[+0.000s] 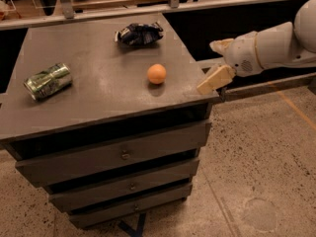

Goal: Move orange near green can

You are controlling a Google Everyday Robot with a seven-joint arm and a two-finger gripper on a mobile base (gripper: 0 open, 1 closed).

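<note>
The orange [156,74] is a small round fruit on the grey cabinet top [98,98], right of the middle. The green can [48,81] lies on its side near the left edge, far from the orange. My gripper [213,62] is at the cabinet top's right edge, to the right of the orange and about a hand's width from it. Its two pale fingers are spread apart with nothing between them. One fingertip [212,80] reaches over the table's right corner.
A dark blue-black wrinkled snack bag [139,34] lies at the back of the cabinet top, behind the orange. The cabinet has drawers [118,154] below. A rail and a dark gap run behind and to the right. A speckled floor [256,172] lies at the right.
</note>
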